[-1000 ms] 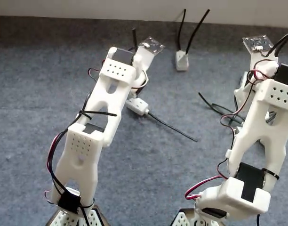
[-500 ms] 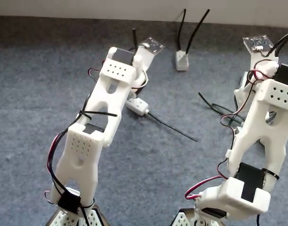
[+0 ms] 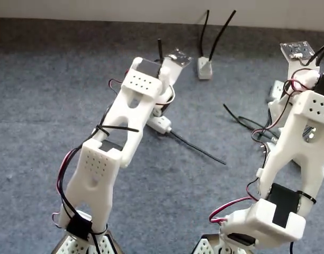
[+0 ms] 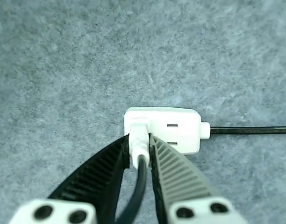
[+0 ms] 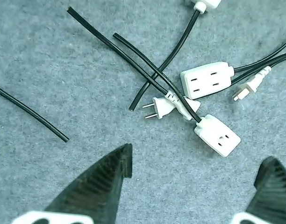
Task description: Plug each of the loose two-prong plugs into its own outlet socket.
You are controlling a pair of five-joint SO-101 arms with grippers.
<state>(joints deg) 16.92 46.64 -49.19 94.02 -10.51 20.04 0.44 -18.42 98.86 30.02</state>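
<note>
One plug (image 4: 139, 150) sits pinched in the left gripper (image 4: 139, 139), jaws narrow on its body. Its nose touches the socket (image 4: 164, 129) at the end away from the socket's cord (image 4: 250, 130). The plug's long axis runs square to the socket's, with no prongs showing between them (probably seated, or close to it). Well apart from that socket, the right gripper (image 5: 197, 156) gapes wide and empty over a loose plug (image 5: 159, 108), so the left arm is nearer.

High view looks down over the grey carpeted table (image 3: 35, 106) from behind the white plastic arms (image 3: 131, 106); wrist views face it closely; the left shares with it a white rectangular outlet socket (image 4: 180, 133).
</note>
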